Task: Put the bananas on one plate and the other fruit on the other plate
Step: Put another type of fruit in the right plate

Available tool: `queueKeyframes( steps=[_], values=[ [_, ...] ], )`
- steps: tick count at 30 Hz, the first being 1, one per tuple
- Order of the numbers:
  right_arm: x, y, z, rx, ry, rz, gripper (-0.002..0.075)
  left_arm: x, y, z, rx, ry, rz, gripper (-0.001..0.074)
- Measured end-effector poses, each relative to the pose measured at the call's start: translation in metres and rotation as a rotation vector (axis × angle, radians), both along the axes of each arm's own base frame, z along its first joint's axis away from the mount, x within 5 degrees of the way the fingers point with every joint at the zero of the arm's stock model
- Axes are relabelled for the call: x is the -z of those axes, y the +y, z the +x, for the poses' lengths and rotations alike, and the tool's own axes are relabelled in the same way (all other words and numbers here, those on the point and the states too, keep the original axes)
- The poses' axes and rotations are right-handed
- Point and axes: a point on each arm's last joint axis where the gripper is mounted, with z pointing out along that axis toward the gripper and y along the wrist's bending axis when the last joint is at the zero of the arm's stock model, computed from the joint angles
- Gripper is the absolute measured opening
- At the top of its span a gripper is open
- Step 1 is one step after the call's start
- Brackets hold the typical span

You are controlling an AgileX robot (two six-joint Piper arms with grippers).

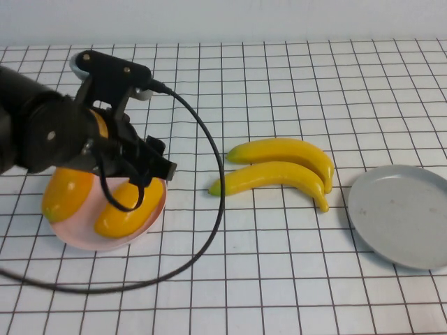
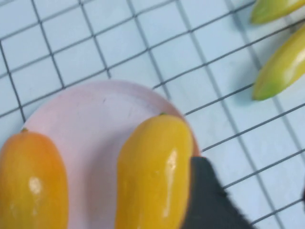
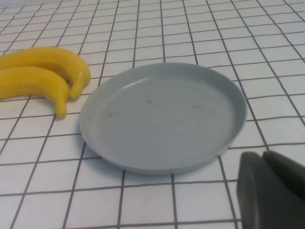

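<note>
Pink plate (image 1: 77,237) as reference: both mango-like fruits (image 1: 129,209) lie in it side by side. Left tool (image 1: 136,185) hangs right over the plate, fingers spread, one finger (image 2: 207,200) beside the nearer fruit, nothing gripped. Two bananas (image 1: 279,171) lie together on the gridded surface (image 1: 279,279), off to the plate's right. Grey-blue plate (image 3: 162,119) sits further right, past the bananas, with nothing in it. Right tool (image 3: 271,191) is just beside that grey-blue plate, closed, holding nothing.
</note>
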Motion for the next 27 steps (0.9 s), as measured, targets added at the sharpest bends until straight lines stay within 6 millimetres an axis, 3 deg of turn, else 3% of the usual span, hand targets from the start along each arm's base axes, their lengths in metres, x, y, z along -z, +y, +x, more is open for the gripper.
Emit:
queueKeyframes(
  steps=[3,6,16,20,27],
  values=[
    [0.0,0.0,0.0,0.0,0.0,0.0,-0.0015,-0.016,0.001,-0.035,0.034,-0.103,-0.093,0.0162],
    [0.0,0.0,0.0,0.0,0.0,0.0,-0.0015,-0.027,0.014,-0.07,0.01,-0.17,-0.211,0.0047],
    [0.0,0.0,0.0,0.0,0.0,0.0,-0.0015,-0.03,0.07,-0.153,-0.052,-0.318,-0.378,-0.0001],
    [0.0,0.0,0.0,0.0,0.0,0.0,-0.0015,-0.016,0.089,-0.178,-0.049,-0.417,-0.39,-0.0002],
    [0.0,0.0,0.0,0.0,0.0,0.0,-0.0015,0.029,0.114,-0.204,-0.114,-0.522,-0.416,-0.0002]
  ],
)
